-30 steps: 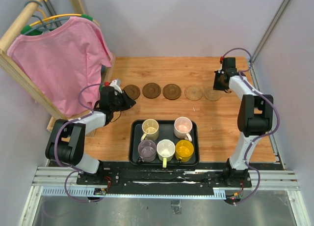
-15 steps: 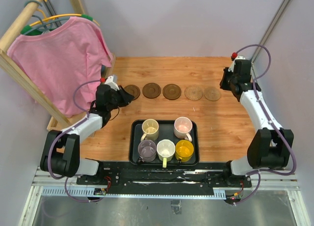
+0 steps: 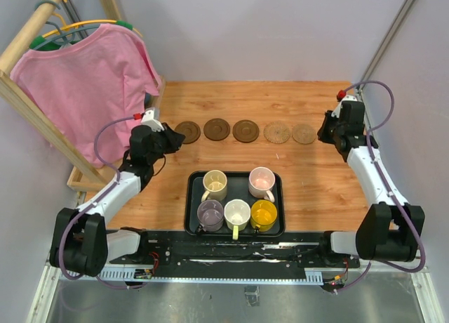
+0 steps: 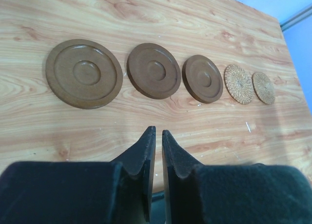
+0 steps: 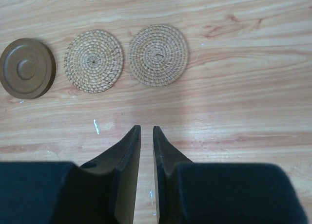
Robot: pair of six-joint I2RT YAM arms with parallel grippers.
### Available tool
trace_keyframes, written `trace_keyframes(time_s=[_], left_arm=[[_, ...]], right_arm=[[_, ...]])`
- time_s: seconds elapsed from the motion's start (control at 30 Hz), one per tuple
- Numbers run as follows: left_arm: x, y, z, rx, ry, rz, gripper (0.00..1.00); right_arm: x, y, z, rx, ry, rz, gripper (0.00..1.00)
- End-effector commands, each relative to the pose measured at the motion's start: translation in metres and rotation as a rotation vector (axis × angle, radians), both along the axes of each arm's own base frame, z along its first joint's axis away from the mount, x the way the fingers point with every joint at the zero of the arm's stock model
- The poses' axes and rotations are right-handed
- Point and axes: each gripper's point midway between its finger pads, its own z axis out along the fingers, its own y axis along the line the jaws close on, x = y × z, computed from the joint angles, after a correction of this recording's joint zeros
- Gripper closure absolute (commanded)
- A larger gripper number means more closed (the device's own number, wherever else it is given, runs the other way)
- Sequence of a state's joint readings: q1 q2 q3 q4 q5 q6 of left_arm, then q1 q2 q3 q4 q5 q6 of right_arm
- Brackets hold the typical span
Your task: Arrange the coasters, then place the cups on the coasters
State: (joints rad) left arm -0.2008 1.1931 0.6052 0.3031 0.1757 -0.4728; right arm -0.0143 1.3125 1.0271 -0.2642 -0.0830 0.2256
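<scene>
Five coasters lie in a row across the wooden table: three dark brown [image 3: 188, 132] [image 3: 217, 129] [image 3: 245, 131] and two woven tan [image 3: 277, 133] [image 3: 304, 133]. Five cups stand in the black tray [image 3: 189, 196]: cream [image 3: 215, 183], pink [image 3: 261, 180], grey-lilac [image 3: 210, 213], white [image 3: 237, 213], amber [image 3: 264, 214]. My left gripper [image 3: 174, 139] hovers just left of the leftmost brown coaster [image 4: 84, 73], its jaws [image 4: 156, 131] shut to a thin slit, empty. My right gripper [image 3: 325, 130] hangs just right of the outer woven coaster [image 5: 158, 54], also shut and empty [image 5: 146, 129].
A pink shirt [image 3: 91, 84] hangs on a wooden rack [image 3: 24, 102] at the left edge, close behind my left arm. Grey walls close in the back and the right side. Bare wood lies between the coaster row and the tray.
My left gripper has drawn back to the left, off the leftmost brown coaster. My right arm has swung outward to the right, away from the outer woven coaster. The coasters stay in their row.
</scene>
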Motion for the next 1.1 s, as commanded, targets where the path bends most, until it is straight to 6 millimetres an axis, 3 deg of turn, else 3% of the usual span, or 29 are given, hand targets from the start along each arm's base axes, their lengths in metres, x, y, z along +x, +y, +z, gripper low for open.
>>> trace_keyframes(time_s=[0.0,0.2,0.47,0.73,1.07], left_arm=[[0.000,0.018,-0.014,0.055,0.024,0.096,0.85],[0.015,0.028,-0.049,0.092,0.108,0.162,0.86],[0.032,0.025,-0.087,0.111,0.215,0.157,0.96],[0.043,0.021,-0.117,0.126,0.273,0.144,0.96],[0.045,0.022,-0.135,0.138,0.312,0.151,0.96]], right_arm=[[-0.005,-0.010,0.003,0.080,-0.035,-0.034,0.84],[-0.012,0.000,0.008,0.163,-0.057,0.017,0.92],[-0.033,-0.007,0.037,0.095,-0.125,0.005,0.91],[-0.052,-0.013,0.052,0.055,-0.182,-0.018,0.88],[-0.051,-0.012,0.053,0.054,-0.186,-0.016,0.87]])
